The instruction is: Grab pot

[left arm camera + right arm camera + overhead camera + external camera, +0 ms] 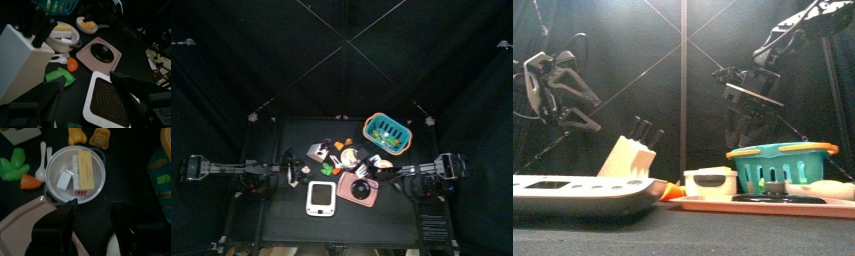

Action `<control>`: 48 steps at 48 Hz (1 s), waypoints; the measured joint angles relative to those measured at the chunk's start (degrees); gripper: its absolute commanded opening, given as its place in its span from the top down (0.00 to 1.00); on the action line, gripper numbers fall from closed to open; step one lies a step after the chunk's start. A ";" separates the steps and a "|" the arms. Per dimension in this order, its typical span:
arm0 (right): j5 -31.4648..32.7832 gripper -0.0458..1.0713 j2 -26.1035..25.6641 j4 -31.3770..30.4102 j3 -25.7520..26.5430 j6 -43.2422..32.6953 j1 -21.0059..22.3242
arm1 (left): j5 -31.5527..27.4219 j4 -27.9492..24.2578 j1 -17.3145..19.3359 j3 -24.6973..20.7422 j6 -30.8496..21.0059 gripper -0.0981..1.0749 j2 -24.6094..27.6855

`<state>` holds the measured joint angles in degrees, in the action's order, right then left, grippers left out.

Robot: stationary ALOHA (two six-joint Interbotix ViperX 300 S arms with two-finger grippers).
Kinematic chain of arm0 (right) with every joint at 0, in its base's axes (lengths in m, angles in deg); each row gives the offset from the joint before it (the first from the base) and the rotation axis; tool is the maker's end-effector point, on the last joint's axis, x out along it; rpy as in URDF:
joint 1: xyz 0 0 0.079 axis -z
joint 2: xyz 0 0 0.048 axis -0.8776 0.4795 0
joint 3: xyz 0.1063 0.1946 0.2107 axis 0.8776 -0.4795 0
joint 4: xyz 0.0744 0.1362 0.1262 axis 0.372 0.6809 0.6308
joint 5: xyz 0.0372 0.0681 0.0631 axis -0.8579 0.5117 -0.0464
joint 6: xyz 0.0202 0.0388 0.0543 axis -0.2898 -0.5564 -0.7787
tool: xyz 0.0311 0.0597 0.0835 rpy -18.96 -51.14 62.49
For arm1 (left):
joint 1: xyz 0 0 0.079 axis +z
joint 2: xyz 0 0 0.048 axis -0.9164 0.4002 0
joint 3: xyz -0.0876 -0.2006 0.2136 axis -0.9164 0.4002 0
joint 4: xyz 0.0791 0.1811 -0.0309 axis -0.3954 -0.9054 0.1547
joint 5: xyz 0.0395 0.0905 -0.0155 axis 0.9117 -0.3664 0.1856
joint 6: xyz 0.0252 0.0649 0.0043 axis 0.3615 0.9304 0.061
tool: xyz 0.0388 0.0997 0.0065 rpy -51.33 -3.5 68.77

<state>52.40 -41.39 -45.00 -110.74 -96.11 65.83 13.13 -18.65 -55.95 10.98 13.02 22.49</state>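
The pot (77, 169) is a small white round pan that holds a yellow block and white blocks. It stands in the middle of the table (289, 205), between the knife block and the teal basket, and also shows in the front view (711, 183) and the left wrist view (64, 38). My right gripper (93, 224) is open and hovers just short of the pot's rim, apart from it. My left gripper (90, 107) is open and empty above the white toy stove, away from the pot.
A cream knife block (23, 55) stands left of the pot. A teal basket (787, 165) is at the back right. A pink tray with a black lid on it and a white toy stove lie in front. A toy carrot (30, 181), green pieces (12, 165) and a white spoon (43, 159) lie beside the pot.
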 measured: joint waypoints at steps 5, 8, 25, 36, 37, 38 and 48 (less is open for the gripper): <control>-5.80 0.22 0.18 0.18 0.00 0.00 5.19 | 0.00 0.00 -0.88 -0.18 0.09 0.03 2.02; -8.79 0.22 0.79 0.18 0.00 0.00 7.73 | 0.00 0.00 -1.05 -0.62 0.26 0.03 2.55; -13.80 0.22 3.87 1.05 -1.23 0.00 13.80 | 0.09 -2.37 0.79 -6.33 1.58 0.03 2.55; -14.24 0.22 6.15 1.58 -1.32 0.00 14.59 | 0.00 -5.01 3.52 -7.82 4.04 0.03 2.55; -14.33 0.22 6.33 1.58 -1.23 0.00 14.59 | 0.00 -5.10 3.60 -7.82 4.22 0.03 2.55; -14.41 0.22 6.59 1.58 -1.23 0.00 14.68 | 0.00 -5.10 3.69 -7.82 4.22 0.03 2.55; -15.12 0.23 9.05 1.67 -1.23 0.00 14.85 | 0.09 -5.27 3.87 -5.89 4.22 0.03 1.67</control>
<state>37.28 -32.34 -43.33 -111.97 -96.11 80.69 13.22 -23.92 -52.08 5.09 17.24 24.16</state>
